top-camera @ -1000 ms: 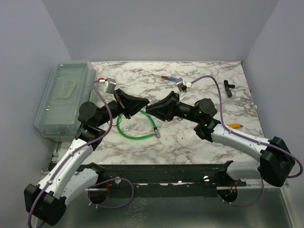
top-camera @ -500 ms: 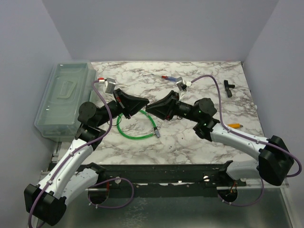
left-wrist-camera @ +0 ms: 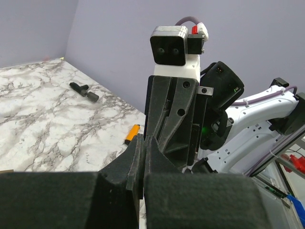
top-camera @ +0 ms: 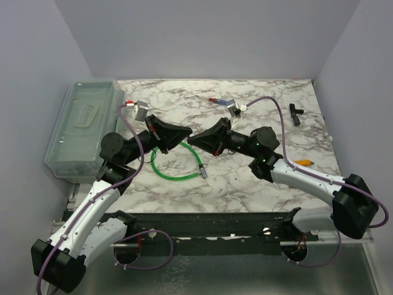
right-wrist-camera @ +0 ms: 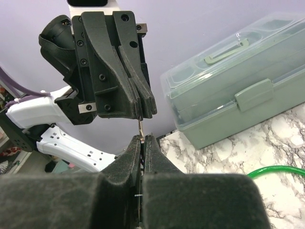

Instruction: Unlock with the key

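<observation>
My two grippers meet tip to tip above the middle of the table. The key [right-wrist-camera: 141, 127] is a thin silvery sliver bridging the two pairs of tips in the right wrist view. Its upper end sits in the shut left gripper [right-wrist-camera: 141, 116]. Its lower end sits between the closed fingers of the right gripper [right-wrist-camera: 143, 139]. In the top view the left gripper [top-camera: 185, 136] and right gripper [top-camera: 191, 139] touch, and the key is too small to see. In the left wrist view the left gripper [left-wrist-camera: 144, 140] is shut and the key is hidden. No padlock is in view.
A green cable [top-camera: 174, 169] with a metal tip [top-camera: 202, 171] lies under the grippers. A clear lidded plastic box [top-camera: 83, 126] stands at the left edge. A red and blue item [top-camera: 218, 100], a black T-piece [top-camera: 296, 114] and an orange item [top-camera: 303, 163] lie at the back and right.
The right arm has shifted slightly left toward the left gripper. Both grippers stay shut, tip to tip.
</observation>
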